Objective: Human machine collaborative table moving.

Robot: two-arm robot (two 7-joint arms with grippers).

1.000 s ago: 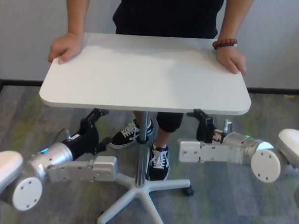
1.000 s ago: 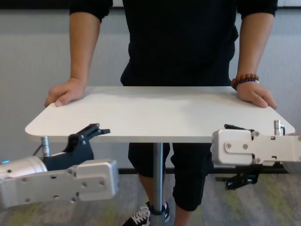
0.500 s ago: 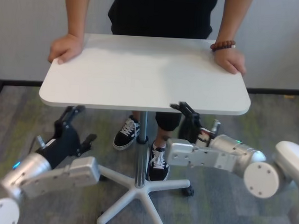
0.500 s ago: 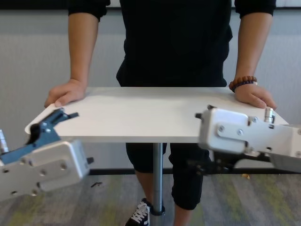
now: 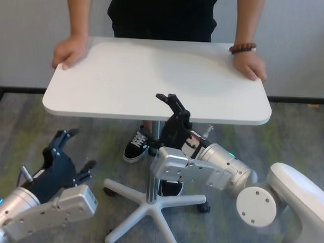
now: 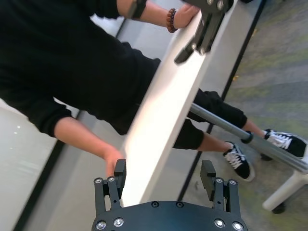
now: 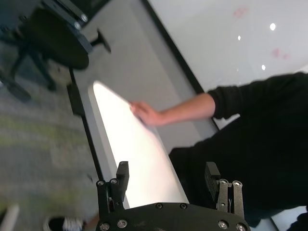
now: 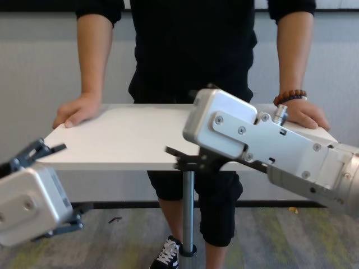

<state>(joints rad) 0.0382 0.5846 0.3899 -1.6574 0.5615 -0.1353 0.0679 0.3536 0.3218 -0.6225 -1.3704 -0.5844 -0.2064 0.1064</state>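
The table (image 5: 115,82) is a white rectangular top on a slim grey pole (image 8: 188,207). The human (image 8: 190,50), in black, stands at the far side with a hand on each far corner, and a bead bracelet (image 5: 243,48) shows on one wrist. My right gripper (image 5: 172,112) is open at the middle of the near edge. Both fingers are in front of the edge, neither under the tabletop. The edge runs between its fingers (image 7: 122,179) in the right wrist view. My left gripper (image 5: 74,151) is open, low and apart from the table, below its near left corner.
A white five-armed base with castors (image 5: 147,207) spreads on the grey carpet under the table. The human's black-and-white sneakers (image 5: 137,144) stand close to it. A grey wall with a black skirting lies behind. A black office chair (image 7: 53,43) stands off to the side.
My right arm has swung left and risen, bringing its open gripper in front of the middle of the near edge. My left arm has moved back and up. The human has shifted slightly left.
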